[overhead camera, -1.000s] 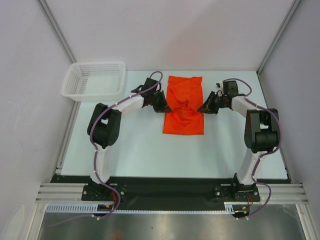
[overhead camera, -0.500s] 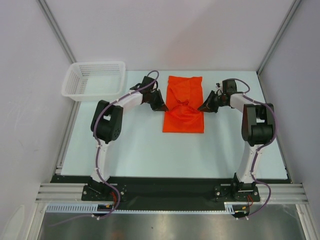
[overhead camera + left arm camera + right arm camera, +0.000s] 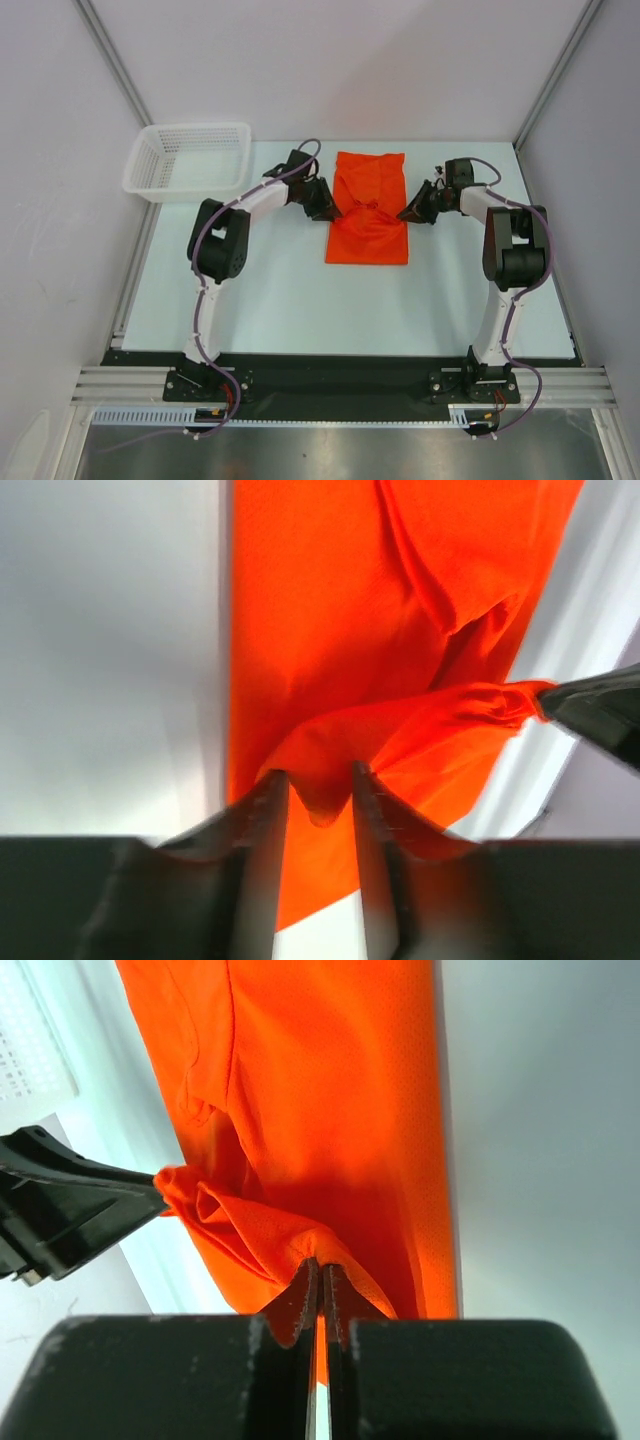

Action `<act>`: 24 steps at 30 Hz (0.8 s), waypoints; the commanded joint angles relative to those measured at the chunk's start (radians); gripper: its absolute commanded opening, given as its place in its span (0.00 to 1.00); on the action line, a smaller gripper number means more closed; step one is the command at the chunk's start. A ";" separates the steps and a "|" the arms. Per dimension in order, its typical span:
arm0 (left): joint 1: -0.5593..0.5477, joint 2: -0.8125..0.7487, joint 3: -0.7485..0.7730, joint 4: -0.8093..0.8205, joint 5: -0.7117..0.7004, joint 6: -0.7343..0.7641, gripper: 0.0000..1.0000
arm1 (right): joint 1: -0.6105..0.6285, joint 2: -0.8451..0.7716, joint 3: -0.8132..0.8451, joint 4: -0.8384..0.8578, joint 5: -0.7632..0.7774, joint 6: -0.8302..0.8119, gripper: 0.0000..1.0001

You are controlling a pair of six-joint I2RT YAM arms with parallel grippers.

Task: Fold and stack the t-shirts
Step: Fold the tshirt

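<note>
Newly slack left gripper [image 3: 318,780] around t-shirt [image 3: 320,610] fold, right gripper [image 3: 320,1268] tight opposite.

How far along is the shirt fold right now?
Done: the t-shirt lies as a narrow strip, no sleeves sticking out. In hand: right pincer pinches a raised mid fold; left pincer, jaws slightly parted, has cloth between them. Left: lay the fold flat, stack.

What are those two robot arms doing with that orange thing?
They are folding a plain bright orange-red t-shirt that lies on the pale table. The right gripper is pinched shut on a lifted fold at one side. The left gripper has its jaws slightly apart, with cloth between them. The shirt's middle is bunched up between the two. A white plastic mesh basket sits in the far left corner.
</note>
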 commanded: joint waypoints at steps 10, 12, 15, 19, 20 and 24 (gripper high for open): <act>0.021 -0.165 0.140 -0.170 -0.233 0.211 0.78 | -0.028 -0.112 0.062 -0.015 0.147 -0.012 0.44; 0.018 -0.227 0.100 -0.164 -0.249 0.238 0.79 | -0.027 -0.145 0.076 -0.035 0.178 -0.069 0.47; 0.007 -0.279 -0.014 -0.107 -0.157 0.234 0.73 | 0.010 -0.183 0.073 -0.077 0.160 -0.100 0.46; -0.019 -0.282 -0.133 0.014 -0.036 0.166 0.60 | 0.087 -0.223 -0.030 0.044 0.151 -0.062 0.40; -0.022 -0.273 -0.161 0.039 -0.005 0.148 0.57 | 0.094 -0.214 -0.047 0.069 0.111 -0.037 0.37; -0.034 -0.210 -0.160 0.112 0.063 0.105 0.47 | 0.123 -0.128 -0.064 0.155 0.062 0.026 0.13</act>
